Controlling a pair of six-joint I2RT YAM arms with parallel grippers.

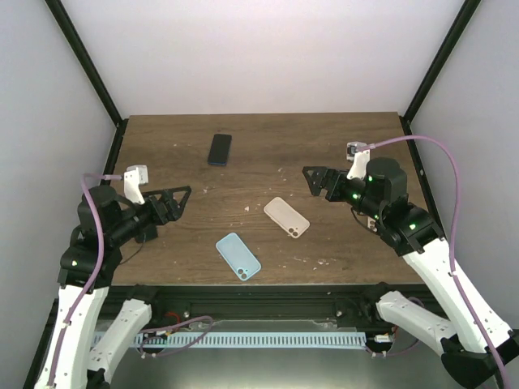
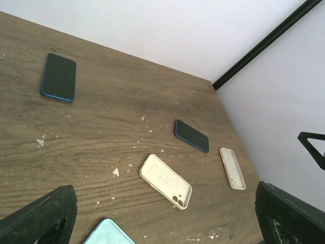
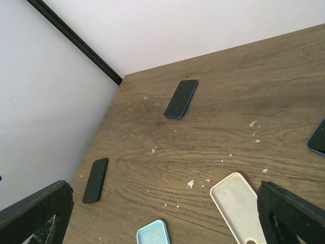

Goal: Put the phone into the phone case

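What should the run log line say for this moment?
phone: on table, uncased; cream case, blue case: lying nearer arms; left gripper: open, empty; right gripper: open, empty

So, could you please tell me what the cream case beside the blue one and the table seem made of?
The cream case looks like soft silicone or matte plastic: dull, no glare, rounded rim. The table looks like wood or wood-look laminate, matte brown with visible grain; unclear which.

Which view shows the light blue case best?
The top view: the light blue case is whole and uncovered there. Each wrist view shows only one end of it, cut off by the bottom edge.
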